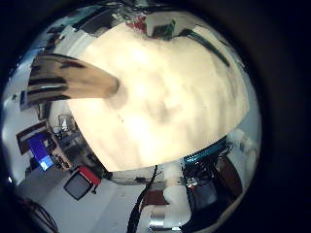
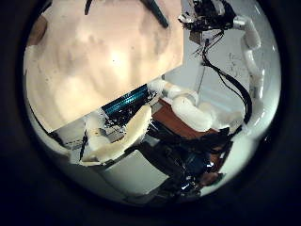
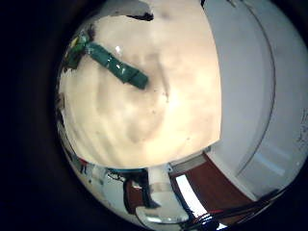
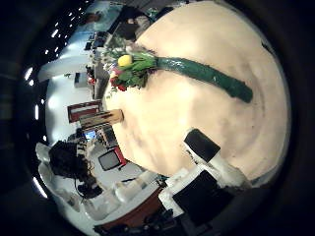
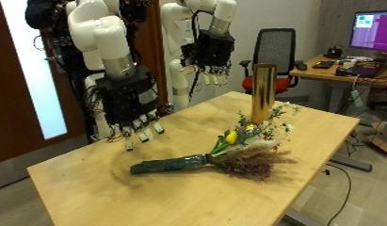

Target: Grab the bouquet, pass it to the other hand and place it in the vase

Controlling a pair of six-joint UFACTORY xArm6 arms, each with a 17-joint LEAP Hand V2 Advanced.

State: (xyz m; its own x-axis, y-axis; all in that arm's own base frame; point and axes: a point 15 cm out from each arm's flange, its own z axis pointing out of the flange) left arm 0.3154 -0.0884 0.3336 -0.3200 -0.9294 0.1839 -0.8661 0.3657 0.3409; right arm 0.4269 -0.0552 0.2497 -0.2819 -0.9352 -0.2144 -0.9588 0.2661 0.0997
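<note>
Bouquet (image 5: pixel 224 151): dark green wrap, yellow, white and purplish flowers. Vase (image 5: pixel 262 93): gold. Table (image 5: pixel 93 193): pale wood. Hands: black and white, right (image 5: pixel 137 113), left (image 5: pixel 216 58).

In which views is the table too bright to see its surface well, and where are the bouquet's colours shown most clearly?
Left little finger side and left thumb side palm views: the table glares almost white, its grain lost. Right palm views: strongly curved, but the bouquet stays readable. Outside view: even light, the bouquet and vase clear, with soft shadow under the flowers.
</note>
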